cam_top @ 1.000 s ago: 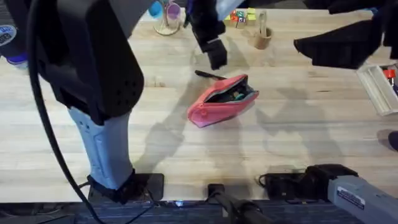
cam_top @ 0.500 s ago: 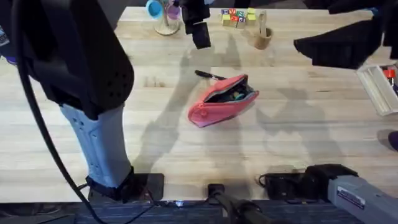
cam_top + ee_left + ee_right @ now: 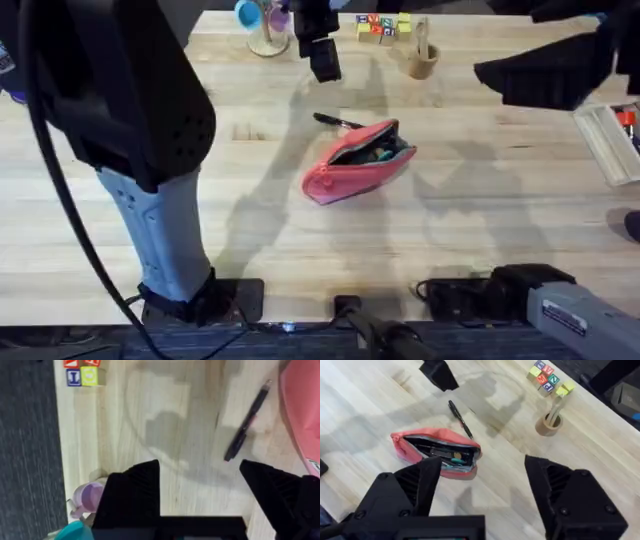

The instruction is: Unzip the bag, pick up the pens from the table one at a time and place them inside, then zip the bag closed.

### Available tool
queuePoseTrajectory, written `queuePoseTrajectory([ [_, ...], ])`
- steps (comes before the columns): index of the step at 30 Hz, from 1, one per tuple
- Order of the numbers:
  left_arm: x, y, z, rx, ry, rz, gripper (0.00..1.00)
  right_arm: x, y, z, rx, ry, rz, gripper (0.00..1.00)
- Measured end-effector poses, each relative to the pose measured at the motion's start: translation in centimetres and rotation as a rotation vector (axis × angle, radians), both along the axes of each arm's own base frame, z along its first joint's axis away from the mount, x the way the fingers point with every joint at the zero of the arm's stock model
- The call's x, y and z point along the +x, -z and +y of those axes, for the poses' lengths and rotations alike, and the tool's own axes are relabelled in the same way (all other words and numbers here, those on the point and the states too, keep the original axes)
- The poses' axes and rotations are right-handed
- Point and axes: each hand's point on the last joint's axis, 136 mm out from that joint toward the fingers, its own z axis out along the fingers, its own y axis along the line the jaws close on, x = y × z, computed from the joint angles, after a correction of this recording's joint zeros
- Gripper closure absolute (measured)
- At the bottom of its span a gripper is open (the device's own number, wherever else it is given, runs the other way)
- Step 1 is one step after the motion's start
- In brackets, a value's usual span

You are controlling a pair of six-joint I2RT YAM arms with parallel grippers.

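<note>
The bag (image 3: 357, 160) lies near the middle of the table (image 3: 480, 240), its zipper already open and its mouth gaping; the right wrist view looks into that mouth and shows dark contents with a small teal item, detail that the overhead view also shows, only smaller. Just beyond the bag, close beside its far edge, one pen (image 3: 338, 120) lies flat on the wood. The left wrist view shows this pen (image 3: 248, 420) as a slim black shaft set diagonally next to the pink fabric, apart from any finger. Farther off, the left gripper (image 3: 322, 58) hangs above the far part of the table, beyond the pen, with its jaws spread wide and nothing between them. The right gripper (image 3: 482, 490) is raised over the right side, jaws likewise wide apart and empty. The step in hand appears to be picking up the remaining pen: the left gripper should come back over the shaft, turn so its jaws straddle it crosswise, and close near the middle, keeping clear of the bag's fabric. At the far edge stand lettered blocks (image 3: 382, 26) and a small wooden cup (image 3: 421, 60); the left wrist view also shows a lilac cup (image 3: 89, 499).
</note>
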Motion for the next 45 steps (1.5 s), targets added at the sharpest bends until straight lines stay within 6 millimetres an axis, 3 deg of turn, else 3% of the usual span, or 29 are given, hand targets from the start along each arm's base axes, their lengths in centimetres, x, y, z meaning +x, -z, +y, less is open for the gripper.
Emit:
queuePoseTrajectory([
  [11,-3.1,3.4,0.8,0.078,0.243,0.072,0.006,0.1,0.1,-0.3,-0.011,0.011,0.000,0.006],
  [18,-3.9,6.2,1.0,0.102,0.335,0.081,0.006,0.1,0.1,-0.2,-0.011,0.011,0.000,0.006],
  [30,-5.7,10.3,-1.3,0.108,0.413,0.082,0.006,0.1,0.1,-0.3,-0.012,0.012,0.000,0.005],
  [35,-5.5,11.2,-2.0,0.103,0.410,0.076,0.006,0.1,0.1,-0.3,-0.012,0.012,0.000,0.005],
  [39,-5.4,13.0,-2.0,0.109,0.389,0.113,0.016,0.1,0.1,-0.3,-0.012,0.012,0.000,0.005],
  [45,-5.2,13.1,-2.0,0.102,0.368,0.129,0.041,0.1,0.1,-0.3,-0.012,0.012,0.000,0.006],
])
